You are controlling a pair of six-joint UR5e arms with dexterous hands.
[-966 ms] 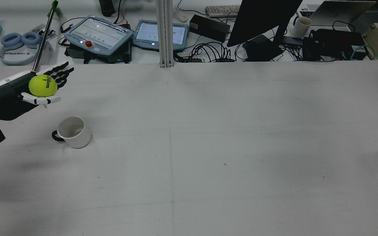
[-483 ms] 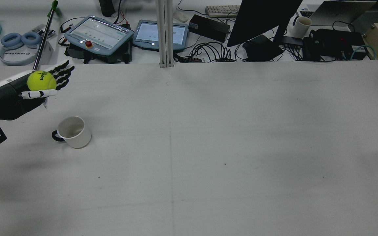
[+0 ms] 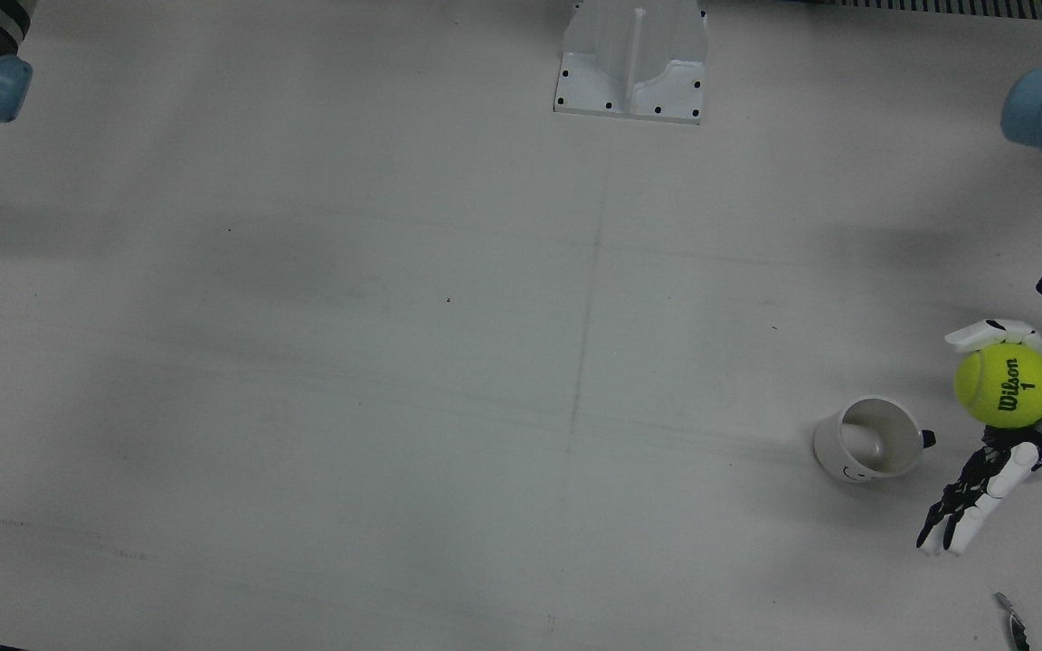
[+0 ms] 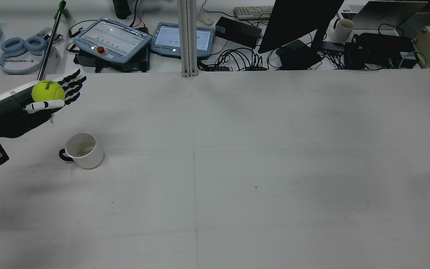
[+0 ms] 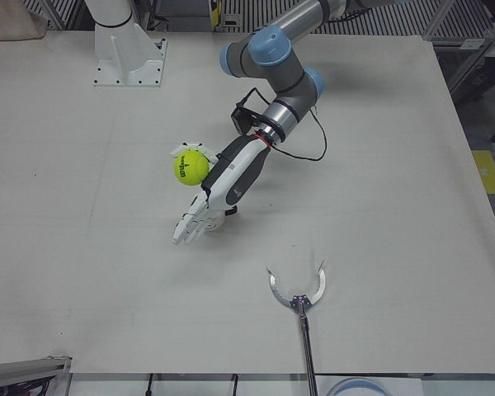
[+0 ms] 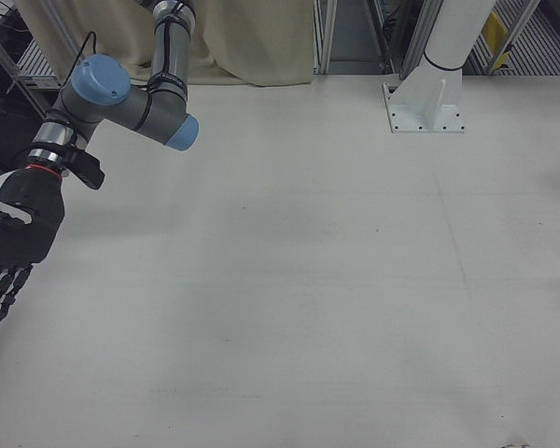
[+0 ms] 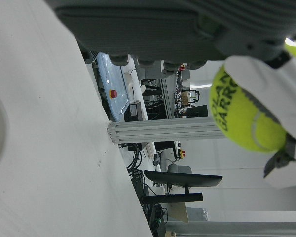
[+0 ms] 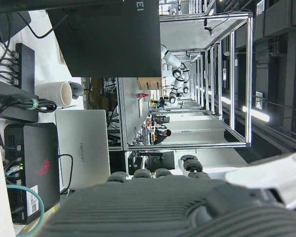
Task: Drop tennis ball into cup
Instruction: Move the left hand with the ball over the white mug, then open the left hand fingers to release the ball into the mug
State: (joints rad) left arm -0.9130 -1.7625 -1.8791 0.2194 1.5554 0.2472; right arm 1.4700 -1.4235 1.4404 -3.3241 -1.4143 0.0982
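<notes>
My left hand [image 4: 32, 102] holds a yellow Wilson tennis ball [image 4: 47, 91] against its palm under the white thumb, with the dark fingers stretched out straight. It hovers above the table, beyond the white cup [image 4: 82, 150], which stands upright with its black handle to the left. In the front view the ball [image 3: 1006, 384] is right of the cup [image 3: 869, 440], with the hand [image 3: 991, 470] beside it. In the left-front view the hand [image 5: 227, 181] covers most of the cup. The ball [image 7: 241, 118] also shows in the left hand view. My right hand [image 6: 9, 252] hangs open and empty at the far side.
A grabber tool [image 5: 301, 301] lies on the table near the operators' edge, and its pole [image 4: 50, 41] shows behind my left hand. A post [image 4: 187, 37] stands at mid table edge, with pendants, cables and a monitor behind it. A white mount [image 3: 631, 59] is bolted to the table.
My left hand has drifted slightly to the right, with the ball. The ball has turned a little in the palm. The cup has not moved.
</notes>
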